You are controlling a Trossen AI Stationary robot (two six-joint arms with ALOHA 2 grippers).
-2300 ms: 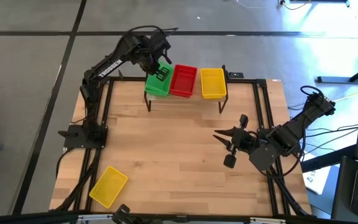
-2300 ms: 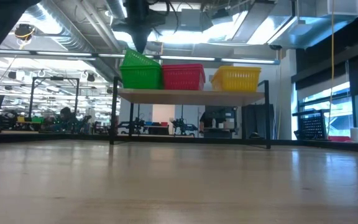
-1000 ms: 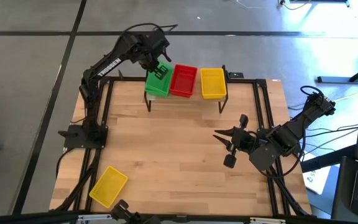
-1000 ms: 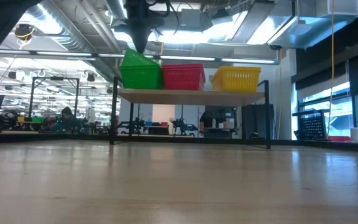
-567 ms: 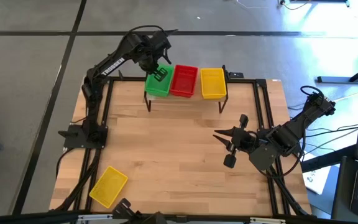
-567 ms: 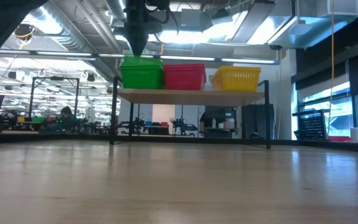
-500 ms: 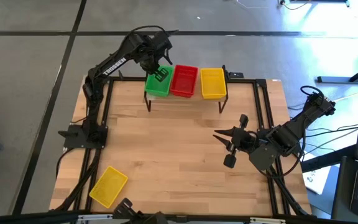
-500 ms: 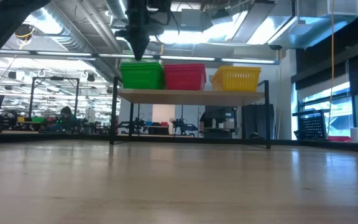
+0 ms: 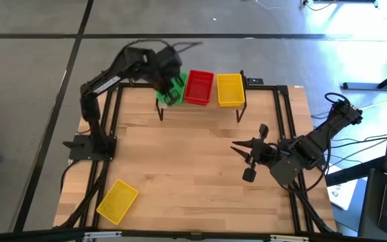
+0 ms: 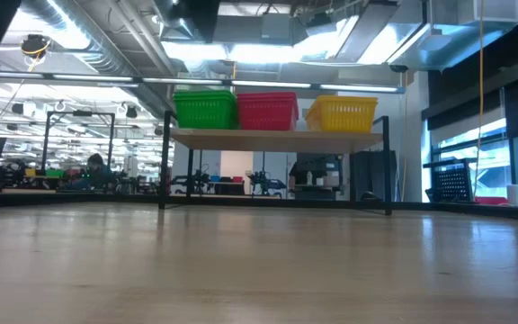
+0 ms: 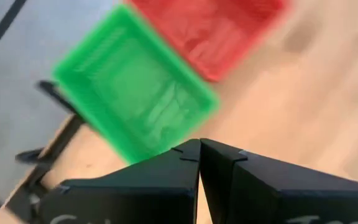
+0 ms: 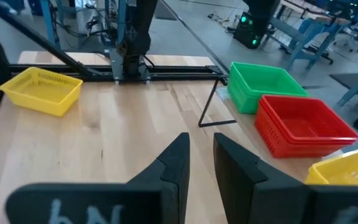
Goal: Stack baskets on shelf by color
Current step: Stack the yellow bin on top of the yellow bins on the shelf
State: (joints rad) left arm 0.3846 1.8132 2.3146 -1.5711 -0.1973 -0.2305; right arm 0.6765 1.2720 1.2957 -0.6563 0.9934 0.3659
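On the shelf (image 10: 277, 137) at the table's far edge stand three stacks of baskets side by side: green (image 10: 205, 109), red (image 10: 266, 111) and yellow (image 10: 340, 113). One more yellow basket (image 9: 117, 200) lies flat on the table near the front left corner. My left gripper (image 9: 168, 93) hangs shut above the near left part of the green stack (image 11: 135, 106) and touches nothing. My right gripper (image 9: 237, 146) hovers open over the table's right side, with nothing between its fingers (image 12: 201, 146).
The shelf's thin black legs (image 12: 207, 109) stand on the tabletop at its far edge. A black frame runs along the table's sides. A broad stretch of bare wood lies between the shelf and the loose yellow basket (image 12: 41, 90).
The top green basket, tilted on its stack a second ago, has dropped level onto the stack. My left gripper, shut throughout, has risen off it and drawn back toward the table's near edge. My right arm has kept still.
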